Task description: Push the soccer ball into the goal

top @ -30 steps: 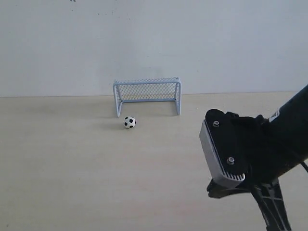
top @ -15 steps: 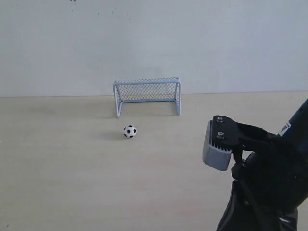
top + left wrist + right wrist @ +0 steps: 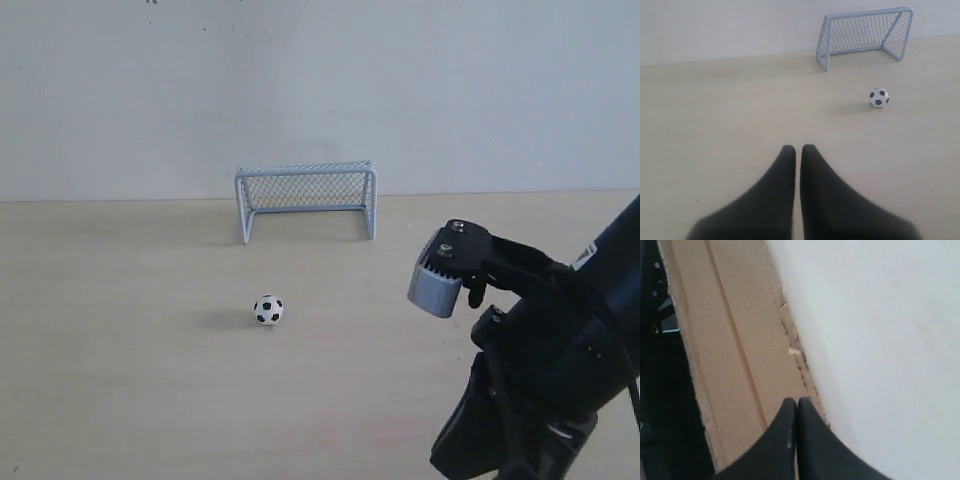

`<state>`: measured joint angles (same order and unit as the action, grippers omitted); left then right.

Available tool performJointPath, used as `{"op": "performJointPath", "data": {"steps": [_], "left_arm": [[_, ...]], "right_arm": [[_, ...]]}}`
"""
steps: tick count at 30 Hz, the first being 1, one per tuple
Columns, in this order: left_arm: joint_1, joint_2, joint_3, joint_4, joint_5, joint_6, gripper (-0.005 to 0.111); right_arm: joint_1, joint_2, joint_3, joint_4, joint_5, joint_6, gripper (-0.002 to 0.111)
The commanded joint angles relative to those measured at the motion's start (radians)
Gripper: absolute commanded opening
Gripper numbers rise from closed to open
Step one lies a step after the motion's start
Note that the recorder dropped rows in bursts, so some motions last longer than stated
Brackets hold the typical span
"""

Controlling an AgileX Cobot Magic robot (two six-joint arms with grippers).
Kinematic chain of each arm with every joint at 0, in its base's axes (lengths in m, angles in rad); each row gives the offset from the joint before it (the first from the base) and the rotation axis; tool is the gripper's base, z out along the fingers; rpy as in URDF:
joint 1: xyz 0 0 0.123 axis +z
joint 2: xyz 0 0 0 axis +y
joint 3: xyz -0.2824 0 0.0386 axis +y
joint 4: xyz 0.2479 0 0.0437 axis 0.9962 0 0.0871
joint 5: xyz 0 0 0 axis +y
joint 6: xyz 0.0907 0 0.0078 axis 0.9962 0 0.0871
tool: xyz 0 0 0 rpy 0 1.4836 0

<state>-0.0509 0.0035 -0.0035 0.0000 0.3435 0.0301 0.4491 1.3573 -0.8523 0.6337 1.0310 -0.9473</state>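
Observation:
The soccer ball [image 3: 268,310], white with black patches, lies on the pale wooden table well in front of the goal [image 3: 305,200]. That goal, a pale blue tube frame with mesh, stands at the back by the wall with its mouth facing the ball. From the left wrist, the ball [image 3: 879,97] and the goal [image 3: 865,35] lie far ahead of my left gripper [image 3: 798,147], which is shut and empty. My right gripper [image 3: 797,400] is shut and empty too, pointing at cardboard and the table top. Neither gripper touches the ball.
My right arm [image 3: 540,380] with its grey wrist camera block [image 3: 437,285] fills the exterior view's lower right. A white wall [image 3: 320,90] runs behind the table. A brown cardboard sheet [image 3: 730,330] lies against a white surface in the right wrist view.
The ball has rolled away from the goal mouth, toward the front of the table. My right arm has swung and turned at the lower right.

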Motion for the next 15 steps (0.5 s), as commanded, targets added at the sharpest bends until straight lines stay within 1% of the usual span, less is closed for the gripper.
{"op": "performJointPath", "data": {"steps": [1,3,6,11,13,15], "left_arm": [[-0.005,-0.004,0.003,0.0,-0.006,-0.004,0.004],[-0.005,-0.004,0.003,0.0,-0.006,-0.004,0.004],[-0.005,-0.004,0.003,0.0,-0.006,-0.004,0.004],[-0.005,-0.004,0.003,0.0,-0.006,-0.004,0.004],[-0.005,-0.004,0.003,0.0,-0.006,-0.004,0.004],[-0.005,-0.004,0.003,0.0,-0.006,-0.004,0.004]], "right_arm": [[0.002,-0.122,0.002,0.032,-0.19,0.037,0.0],[0.002,-0.212,0.005,0.052,-0.293,0.089,0.0],[-0.001,-0.32,0.037,0.071,-0.405,0.106,0.0],[-0.003,-0.533,0.193,0.085,-0.613,0.112,0.0],[-0.023,-0.62,0.257,0.102,-0.664,0.112,0.0],[-0.068,-0.709,0.317,0.13,-0.704,0.112,0.0]]}}
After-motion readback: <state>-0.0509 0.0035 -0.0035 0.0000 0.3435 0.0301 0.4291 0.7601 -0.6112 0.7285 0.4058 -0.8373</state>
